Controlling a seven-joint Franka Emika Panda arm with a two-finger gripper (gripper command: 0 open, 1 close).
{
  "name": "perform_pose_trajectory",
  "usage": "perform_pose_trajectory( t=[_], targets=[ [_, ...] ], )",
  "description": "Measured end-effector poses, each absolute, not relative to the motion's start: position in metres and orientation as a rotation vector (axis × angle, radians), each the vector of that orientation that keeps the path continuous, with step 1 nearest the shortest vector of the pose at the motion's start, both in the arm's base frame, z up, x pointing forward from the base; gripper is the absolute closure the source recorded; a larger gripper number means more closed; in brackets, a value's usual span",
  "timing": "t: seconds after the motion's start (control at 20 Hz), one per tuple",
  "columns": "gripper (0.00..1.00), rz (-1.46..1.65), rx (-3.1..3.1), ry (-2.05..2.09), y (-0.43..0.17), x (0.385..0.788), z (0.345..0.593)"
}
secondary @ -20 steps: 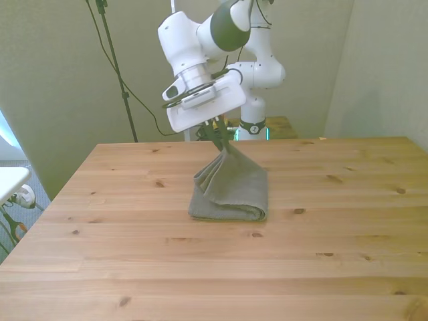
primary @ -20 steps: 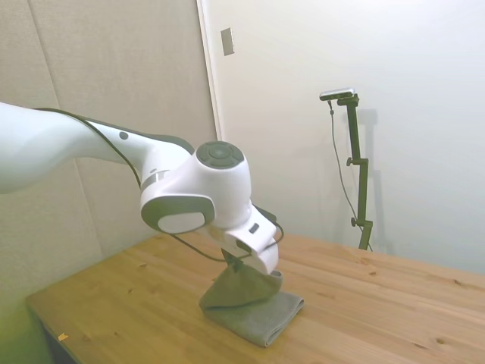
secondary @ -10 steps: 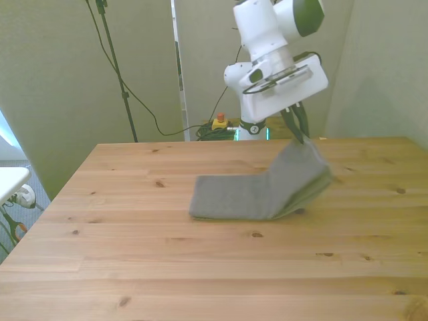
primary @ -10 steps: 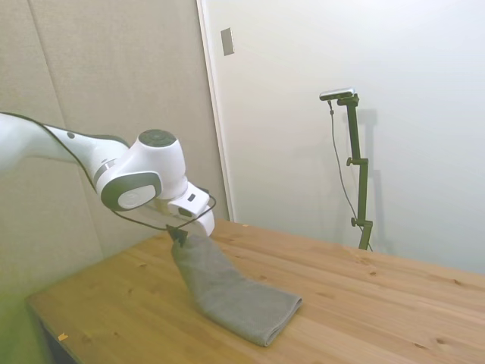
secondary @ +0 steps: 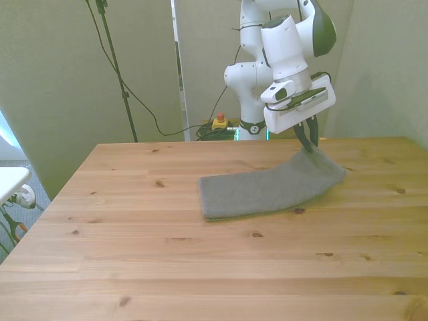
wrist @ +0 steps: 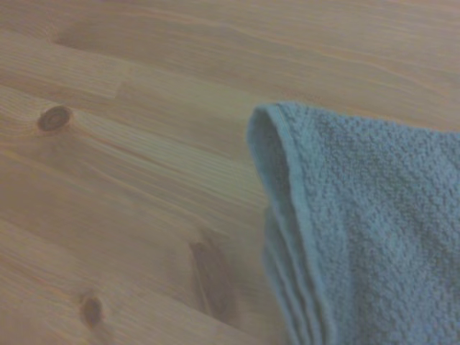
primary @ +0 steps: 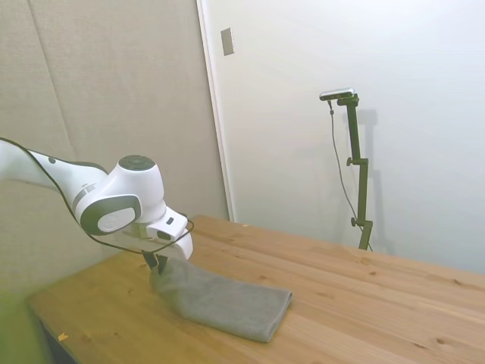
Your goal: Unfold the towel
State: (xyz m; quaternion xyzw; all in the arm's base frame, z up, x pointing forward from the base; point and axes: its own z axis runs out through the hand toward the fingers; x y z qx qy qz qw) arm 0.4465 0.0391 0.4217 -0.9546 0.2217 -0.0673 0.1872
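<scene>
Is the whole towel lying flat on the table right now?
No, the end effector holds one end of the towel raised off the table.

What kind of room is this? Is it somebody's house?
Probably a robot test room, not a house: a white arm's gripper pulls a grey towel across a bare wooden table, with plain walls and cables behind.

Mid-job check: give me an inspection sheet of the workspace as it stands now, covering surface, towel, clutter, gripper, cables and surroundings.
Surface: wooden table, knotty planks.
Job's things: grey towel spread along the table, one end raised off the wood.
Clutter: nothing seen on the table.
Gripper: gripper shut on the towel's raised end, low over the table.
Cables: black cable hanging behind the table; a thin one looped at the wrist.
Surroundings: plain walls, a wall plate; no person seen.
</scene>
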Motion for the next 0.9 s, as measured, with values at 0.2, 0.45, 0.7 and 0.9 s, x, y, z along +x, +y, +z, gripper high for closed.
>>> perform_pose_trajectory(
  t=[0.2, 0.45, 0.7, 0.9],
  targets=[
    [0.00, -0.194, -2.689, 0.618, 0.039, 0.441, 0.424],
    [0.00, -0.200, -2.721, 0.619, 0.038, 0.436, 0.433],
    [0.00, -0.177, -2.869, 0.886, 0.032, 0.427, 0.424],
    [0.00, -0.142, -2.897, 1.094, 0.034, 0.389, 0.446]
  ],
)
